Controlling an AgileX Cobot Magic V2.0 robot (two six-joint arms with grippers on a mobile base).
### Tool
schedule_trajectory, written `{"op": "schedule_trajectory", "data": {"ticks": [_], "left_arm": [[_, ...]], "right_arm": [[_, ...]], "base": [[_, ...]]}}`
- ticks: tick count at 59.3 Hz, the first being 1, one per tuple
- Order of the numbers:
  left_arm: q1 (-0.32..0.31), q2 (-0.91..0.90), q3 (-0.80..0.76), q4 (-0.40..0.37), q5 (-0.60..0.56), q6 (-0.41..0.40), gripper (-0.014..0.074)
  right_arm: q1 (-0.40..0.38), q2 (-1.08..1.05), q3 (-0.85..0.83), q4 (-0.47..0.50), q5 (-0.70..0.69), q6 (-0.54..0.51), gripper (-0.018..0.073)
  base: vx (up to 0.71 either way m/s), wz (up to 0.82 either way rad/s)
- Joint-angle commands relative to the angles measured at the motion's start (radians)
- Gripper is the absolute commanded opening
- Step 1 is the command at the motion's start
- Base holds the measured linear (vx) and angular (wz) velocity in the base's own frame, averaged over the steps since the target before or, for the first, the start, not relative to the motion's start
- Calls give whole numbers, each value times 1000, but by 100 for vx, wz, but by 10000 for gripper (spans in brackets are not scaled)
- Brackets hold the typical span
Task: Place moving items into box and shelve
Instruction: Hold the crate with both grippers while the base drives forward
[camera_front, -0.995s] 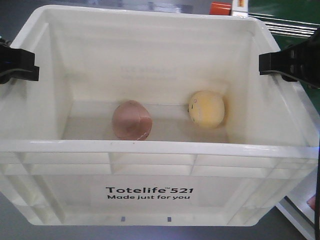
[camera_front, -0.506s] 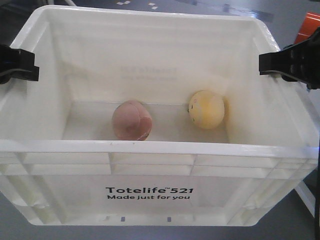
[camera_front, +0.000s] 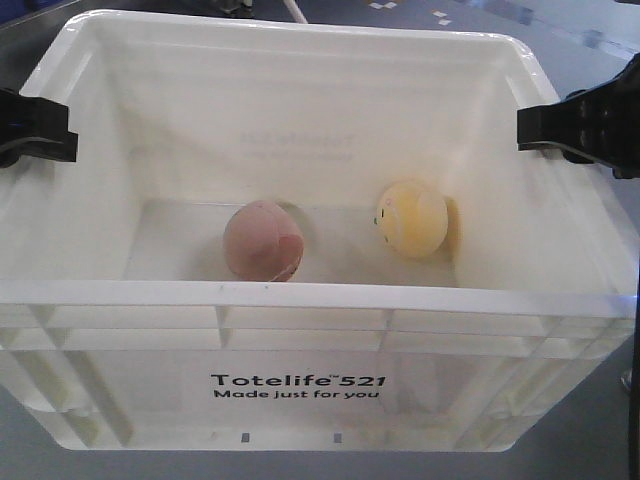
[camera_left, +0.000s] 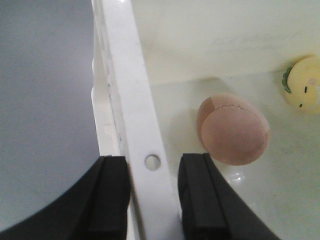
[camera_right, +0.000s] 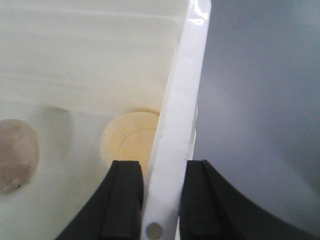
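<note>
The box (camera_front: 300, 295), a large white crate printed "Totelife 521", fills the front view and is held off the grey floor by its two side rims. My left gripper (camera_front: 40, 130) is shut on the left rim (camera_left: 125, 90), one finger outside the wall and one inside (camera_left: 153, 165). On the right rim (camera_right: 187, 85) my right gripper (camera_front: 570, 128) is shut the same way (camera_right: 163, 167). Both moving items lie on the box's floor: the dull pink ball (camera_front: 262, 241) (camera_left: 233, 128) (camera_right: 17, 155) left of centre, and the pale yellow ball (camera_front: 411, 218) (camera_left: 304, 85) (camera_right: 127, 140) near the right wall.
Grey floor (camera_front: 600, 430) shows below and beside the box. Beyond the far rim there is only a strip of grey ground with a white cable-like line (camera_front: 293, 10).
The background past the far rim has slid by: the orange object and green surface at upper right are gone. Both grips are unchanged. The balls lie as before.
</note>
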Motion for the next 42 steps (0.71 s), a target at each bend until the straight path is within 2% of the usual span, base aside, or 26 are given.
{"op": "schedule_trajectory", "data": {"ticks": [1,42], "left_arm": [[-4,-31,-51,-16,-115,20,-6],[-4,-33,-51,-17,-115,20,-6]], "right_arm": [[-6,-27,-46,-44,-124,-19,-6],[-6,-27,-46,-44,-124,-19,-6]], "base": [[2,49],[4,52]]}}
